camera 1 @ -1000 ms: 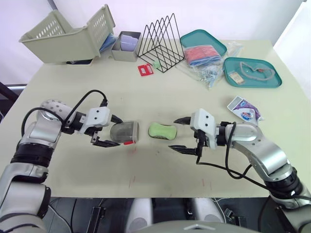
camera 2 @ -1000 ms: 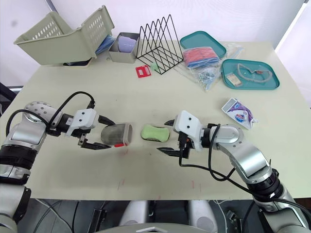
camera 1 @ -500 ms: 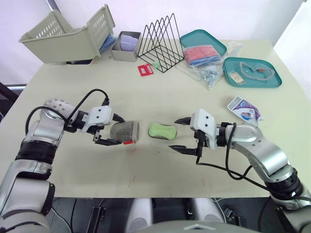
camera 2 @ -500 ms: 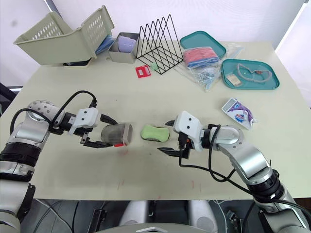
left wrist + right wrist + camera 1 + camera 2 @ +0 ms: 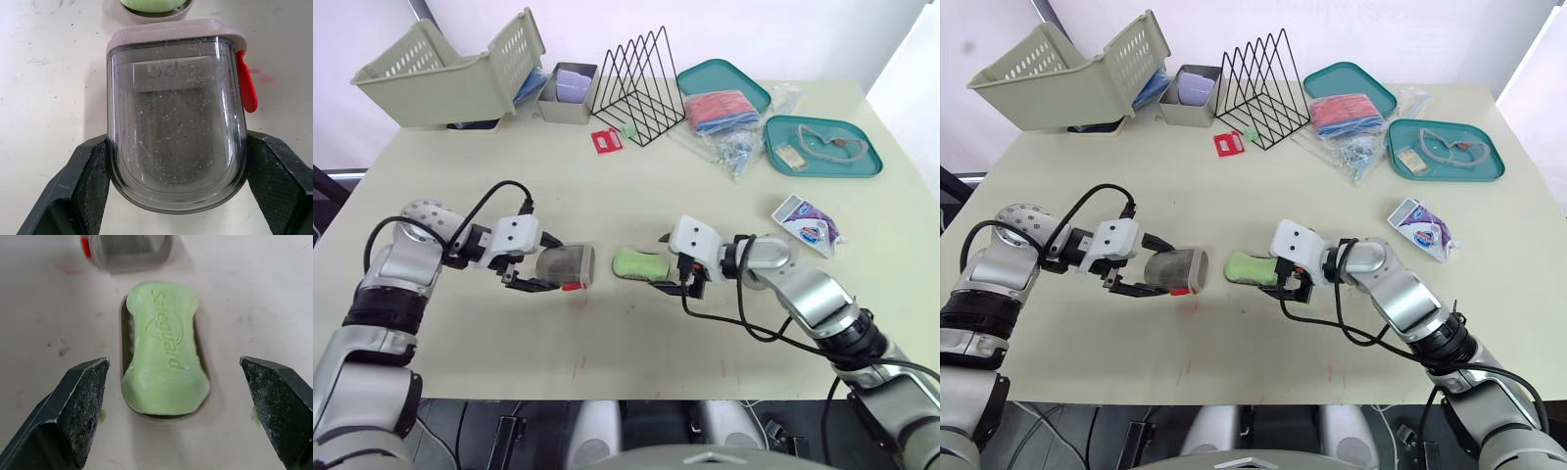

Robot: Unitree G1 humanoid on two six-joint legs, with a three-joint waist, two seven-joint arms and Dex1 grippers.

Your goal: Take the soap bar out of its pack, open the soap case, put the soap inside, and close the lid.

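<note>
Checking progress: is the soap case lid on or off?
Off. The left pincer holds the clear lid on its side, apart from the base, where the green soap lies uncovered.

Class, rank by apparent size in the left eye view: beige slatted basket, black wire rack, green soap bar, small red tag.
Largest first:
beige slatted basket
black wire rack
green soap bar
small red tag

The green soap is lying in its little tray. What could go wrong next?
1. The soap lies a bit crooked in the tray, so the lid may catch on it.
2. The left gripper pinches the smooth, rounded lid by its sides; it might slip out while turning.
3. The open right gripper straddles the soap and could nudge it or the tray.
</note>
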